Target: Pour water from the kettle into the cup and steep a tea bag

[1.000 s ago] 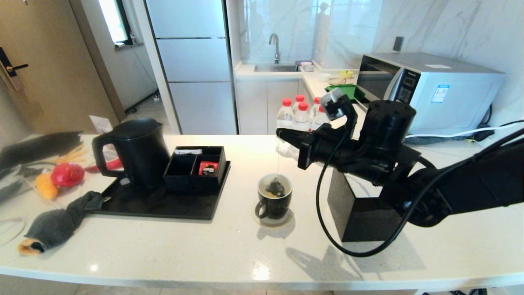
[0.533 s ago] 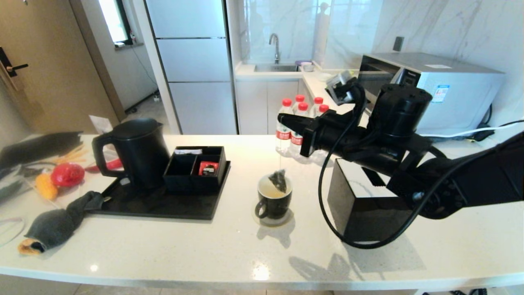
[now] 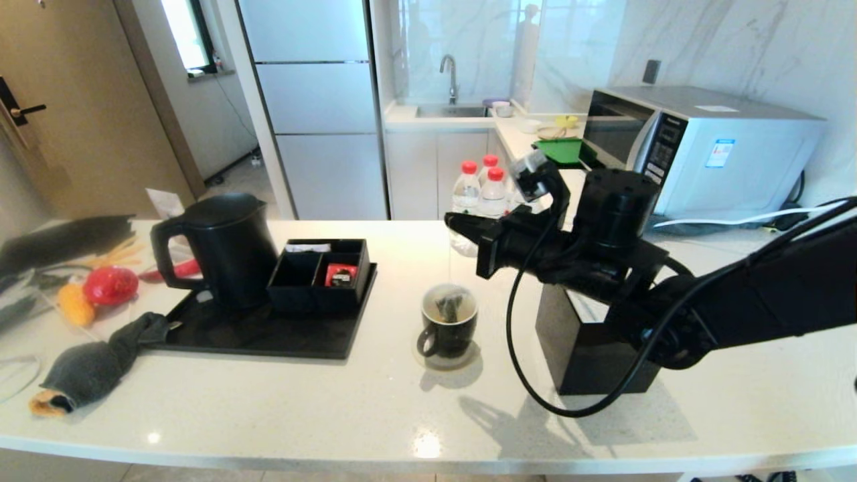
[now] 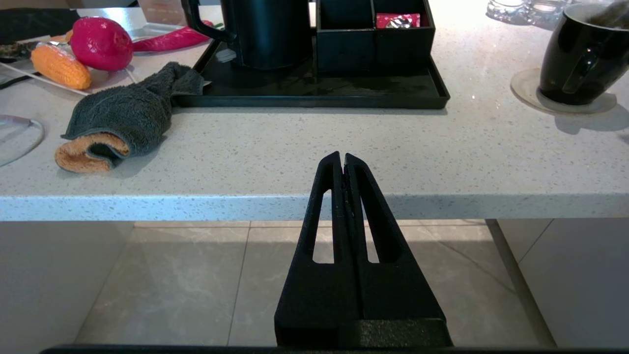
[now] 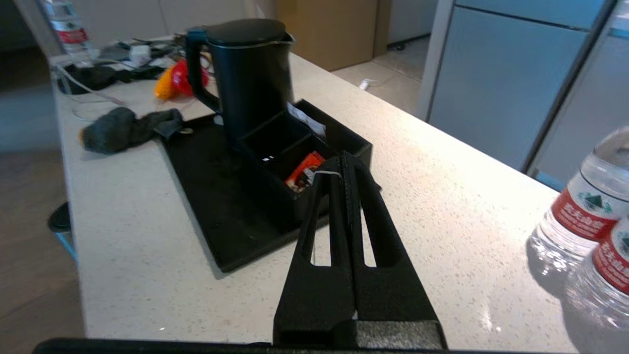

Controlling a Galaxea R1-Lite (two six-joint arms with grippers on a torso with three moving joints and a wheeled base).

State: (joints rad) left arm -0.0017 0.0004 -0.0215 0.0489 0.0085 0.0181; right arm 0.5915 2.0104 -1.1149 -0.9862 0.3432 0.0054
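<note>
The right end effector (image 3: 450,219) hung above the cup (image 3: 448,329), its fingers pressed together on the white string (image 5: 326,173) of the tea bag (image 3: 450,307). The string ran straight down from the fingertips into the cup, where the tea bag sat in the water (image 3: 438,312), below the rim. The cup stood on a pale coaster (image 3: 469,359) on the tabletop (image 3: 335,402), handle toward the robot and to its left. Just to the robot's right of it stood a black tissue box (image 3: 589,355), partly behind the right arm. To the robot's left lay a black tray (image 3: 268,335) carrying the kettle (image 3: 221,248), lid down, and a compartment box (image 3: 321,273) with a red packet (image 3: 341,275) inside. Water bottles (image 3: 482,191) stood behind the right end effector. The left end effector (image 4: 343,160) was parked short of the tabletop's near edge, fingers closed on nothing.
</note>
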